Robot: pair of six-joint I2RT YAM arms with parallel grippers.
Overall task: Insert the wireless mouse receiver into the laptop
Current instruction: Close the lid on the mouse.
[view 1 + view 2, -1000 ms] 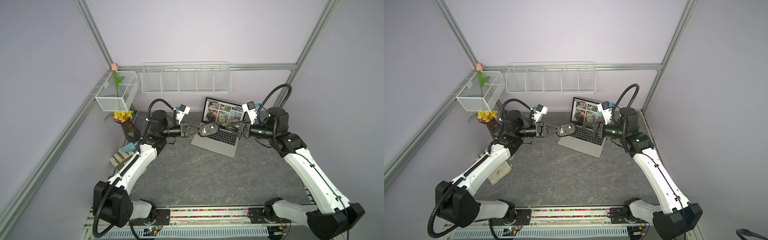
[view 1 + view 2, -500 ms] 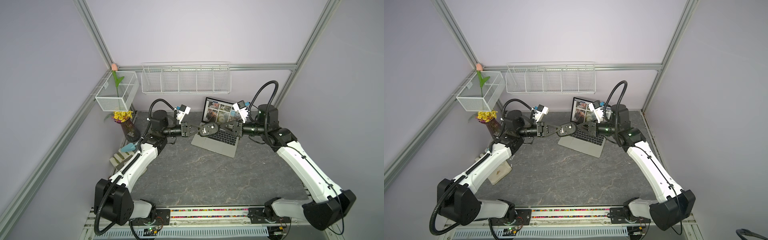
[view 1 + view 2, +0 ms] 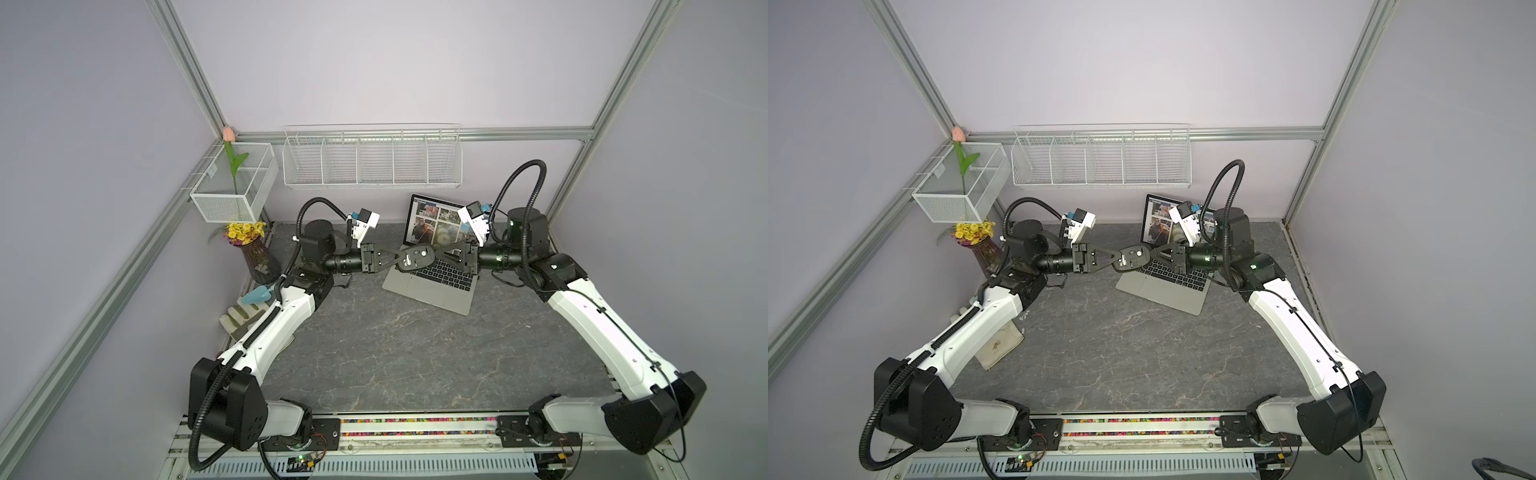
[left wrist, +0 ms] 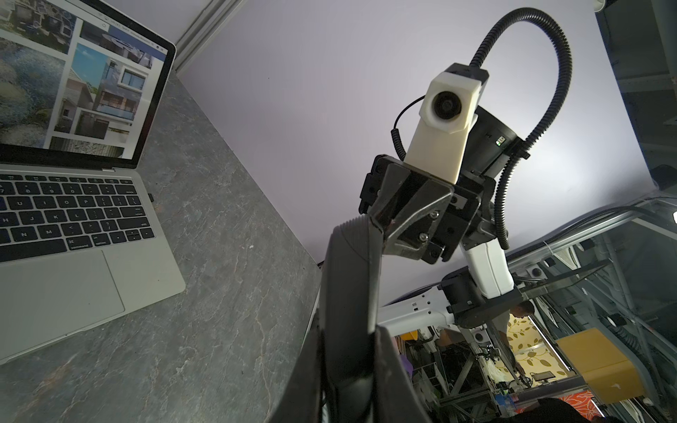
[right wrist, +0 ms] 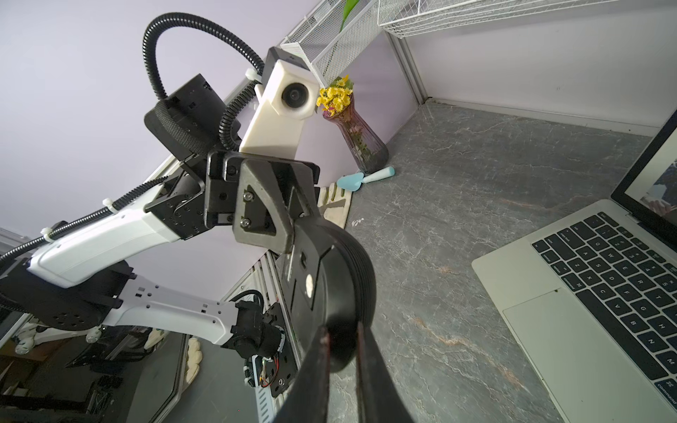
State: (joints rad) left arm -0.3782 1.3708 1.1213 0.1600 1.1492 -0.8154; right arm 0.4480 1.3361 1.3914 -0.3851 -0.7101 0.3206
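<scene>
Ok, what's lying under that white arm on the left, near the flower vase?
A beige fabric glove and a pale blue plastic trowel poke out from under the left arm; the glove's middle is covered.

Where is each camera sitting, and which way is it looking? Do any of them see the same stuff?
Top views: high above the front edge, facing down toward the back wall; both arms show, left hand and right hand on the mouse above the laptop.
Left wrist: on the left arm, looking along its own fingers at the right arm.
Right wrist: on the right arm, looking along its own fingers at the left arm and vase.
Shared: both wrist views show mouse and laptop; top views nearly match.
</scene>
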